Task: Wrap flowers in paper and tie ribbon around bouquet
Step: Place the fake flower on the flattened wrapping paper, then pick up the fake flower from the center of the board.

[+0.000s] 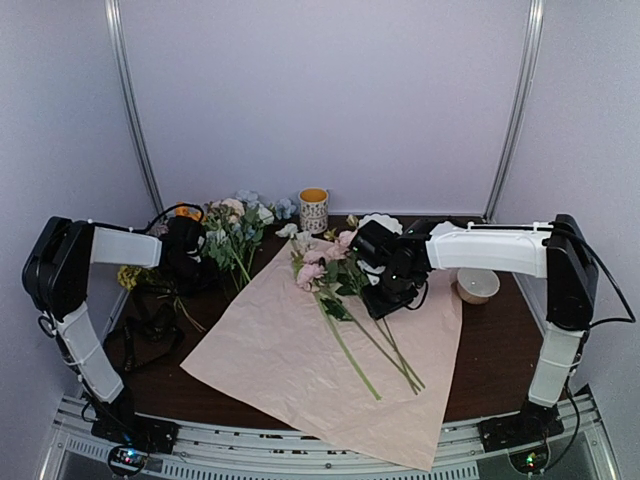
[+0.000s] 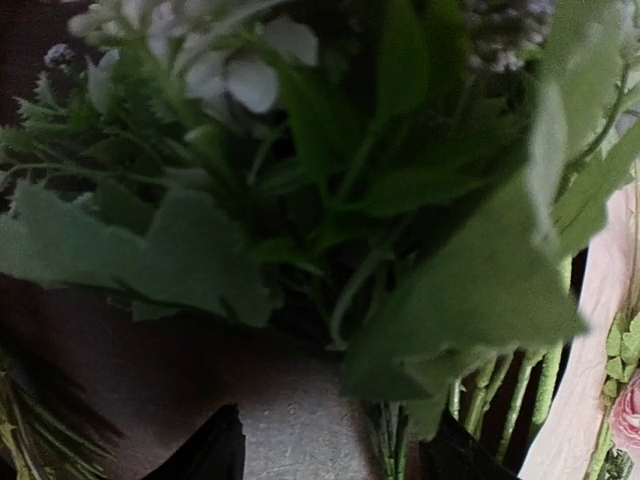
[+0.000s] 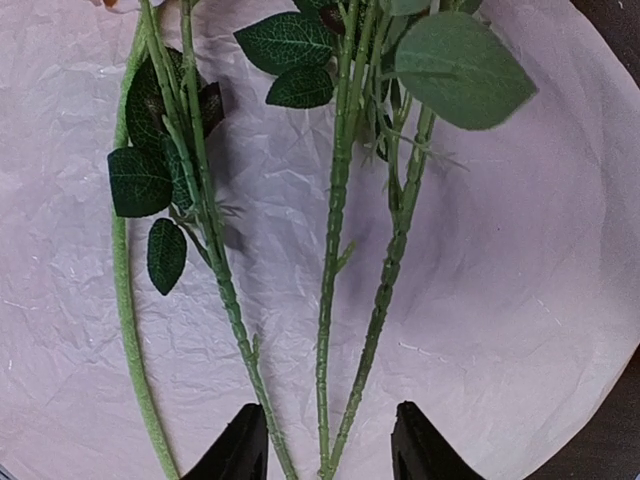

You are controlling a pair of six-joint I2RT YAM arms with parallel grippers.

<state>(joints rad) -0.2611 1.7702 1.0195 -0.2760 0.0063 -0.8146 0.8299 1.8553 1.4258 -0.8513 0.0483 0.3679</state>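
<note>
The pink paper (image 1: 290, 360) lies flat across the table. On it lie several flowers (image 1: 325, 262), pink and white blooms at the far end and their green stalks (image 3: 335, 250) running toward me. My right gripper (image 1: 378, 298) (image 3: 330, 448) hovers low over those stalks, open, with three stalks between its fingers and untouched. My left gripper (image 1: 192, 250) (image 2: 340, 455) is open at the base of a loose leafy bunch (image 1: 235, 232) (image 2: 330, 200) at the back left, with a few thin stalks (image 2: 390, 445) near its right finger. The black ribbon (image 1: 148, 325) lies looped at the left. No wrapped bouquet is in view.
A yellow-rimmed patterned mug (image 1: 313, 210) stands at the back centre. A white bowl (image 1: 477, 285) sits on the right beside the paper, and another white dish (image 1: 385, 222) behind the right gripper. Yellow-green sprigs (image 1: 130, 276) lie under the left arm.
</note>
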